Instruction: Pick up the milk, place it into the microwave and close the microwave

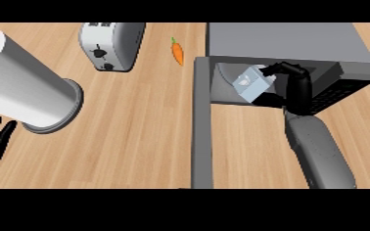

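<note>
The milk (253,83) is a small pale blue-white carton with a round cap, tilted at the mouth of the grey microwave (282,41). My right hand (295,80) reaches into the microwave's opening with its fingers curled round the carton's right side. The microwave door (202,127) stands swung open toward me, a long grey slab running down the counter. Only a dark sliver of my left hand (6,136) shows at the left edge, below the white paper-towel roll; how its fingers stand is hidden.
A silver toaster (110,45) stands at the back left. An orange carrot (177,53) lies on the wooden counter (137,127) between the toaster and the microwave. The open door blocks the way between the counter's middle and my right arm.
</note>
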